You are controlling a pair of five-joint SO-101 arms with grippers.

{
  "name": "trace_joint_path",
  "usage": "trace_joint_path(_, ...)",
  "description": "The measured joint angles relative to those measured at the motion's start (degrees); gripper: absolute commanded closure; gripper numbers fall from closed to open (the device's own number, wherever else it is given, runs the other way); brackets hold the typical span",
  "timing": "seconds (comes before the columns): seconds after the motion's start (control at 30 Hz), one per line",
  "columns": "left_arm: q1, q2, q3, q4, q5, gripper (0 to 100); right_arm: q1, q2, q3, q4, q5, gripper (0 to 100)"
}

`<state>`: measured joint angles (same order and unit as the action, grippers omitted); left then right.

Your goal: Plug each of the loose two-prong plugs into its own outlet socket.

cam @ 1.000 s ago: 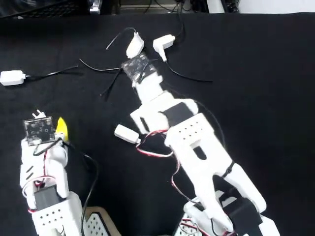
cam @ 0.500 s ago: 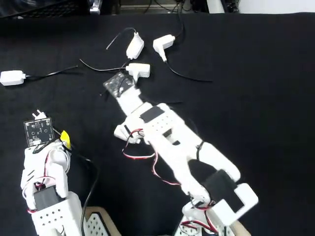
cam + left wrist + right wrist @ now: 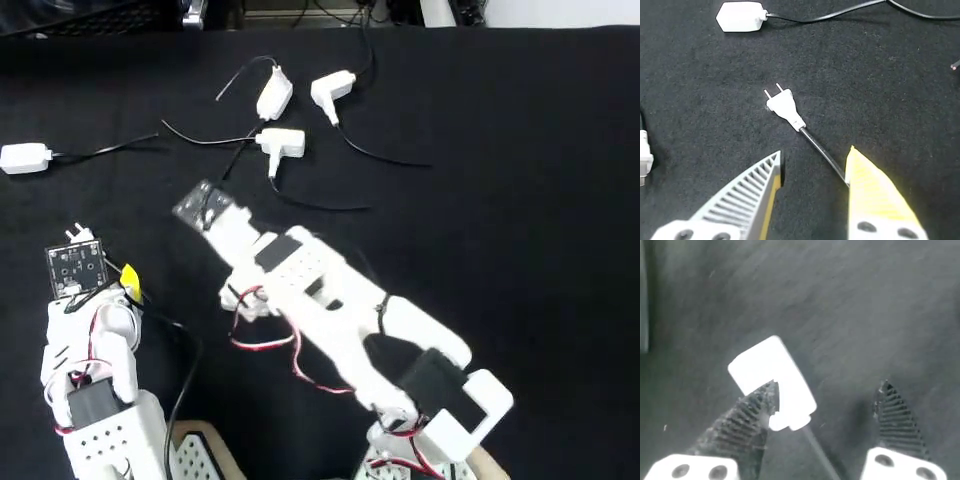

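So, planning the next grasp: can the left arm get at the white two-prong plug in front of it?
Probably yes: the left gripper is open, and the white two-prong plug lies flat just ahead, only its own black cable between.

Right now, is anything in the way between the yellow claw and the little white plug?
No, nothing visible is. The left gripper is open above the black table, and the two-prong plug lies just ahead of it. Only the plug's own black cord runs back between the jaws.

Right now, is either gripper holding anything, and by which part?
Nothing is held. Left gripper open near the two-prong plug; right gripper open above a white outlet socket.
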<state>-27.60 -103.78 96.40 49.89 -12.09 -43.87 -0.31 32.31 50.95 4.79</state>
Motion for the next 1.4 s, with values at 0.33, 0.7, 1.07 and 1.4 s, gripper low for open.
trace_joint_path(0.33,0.0,0.0,0.0,0.0,0.0,79,4.04,-2.2,0.0,0.35,0.0,68.8)
trace_joint_path(0.7,-4.22,0.0,0.0,0.0,0.79,79,16.44,0.44,0.35,-8.0,-2.64,68.8)
trace_joint_path(1.07,-12.22,0.0,-1.93,0.0,5.63,79,21.1,15.65,-12.48,-1.67,-4.92,68.8)
trace_joint_path(1.4,-19.6,12.04,-13.27,2.46,11.43,79,21.1,15.65,-12.92,-1.41,-4.92,68.8)
